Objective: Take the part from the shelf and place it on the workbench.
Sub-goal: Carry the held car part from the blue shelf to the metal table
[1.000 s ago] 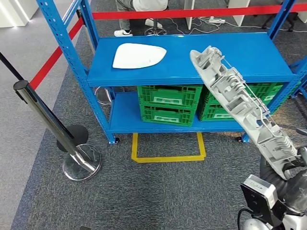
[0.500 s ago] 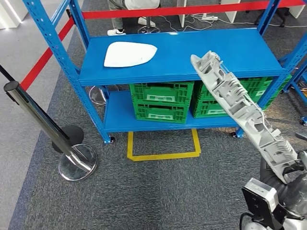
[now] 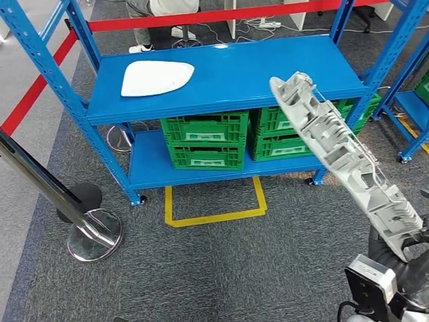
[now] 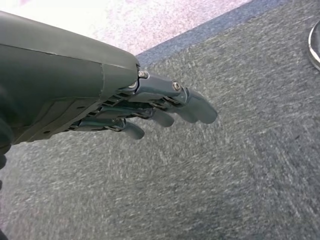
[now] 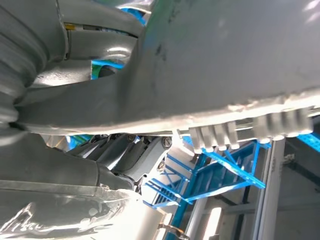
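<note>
You're looking at a blue shelf (image 3: 228, 74) on grey carpet (image 3: 228, 268), with a white panel (image 3: 154, 77) on its upper board, green crates (image 3: 205, 137) below, and a yellow floor outline (image 3: 215, 216) in front. The right hand (image 5: 113, 155) grips the long grey part (image 3: 344, 157), raised and slanting clear of the shelf. The left hand (image 4: 113, 105) hangs over carpet, fingers (image 4: 196, 107) extended and holding nothing. A chrome stanchion (image 3: 55, 194) and red barrier tape (image 3: 35, 90) stand left.

The right robot hand (image 5: 113, 160) grips the long grey part (image 3: 344, 157) at its lower end, low on the robot's right side, the part slanting up and away; the left robot hand (image 4: 151, 107) hangs empty, fingers (image 4: 196, 107) extended and slightly apart.
</note>
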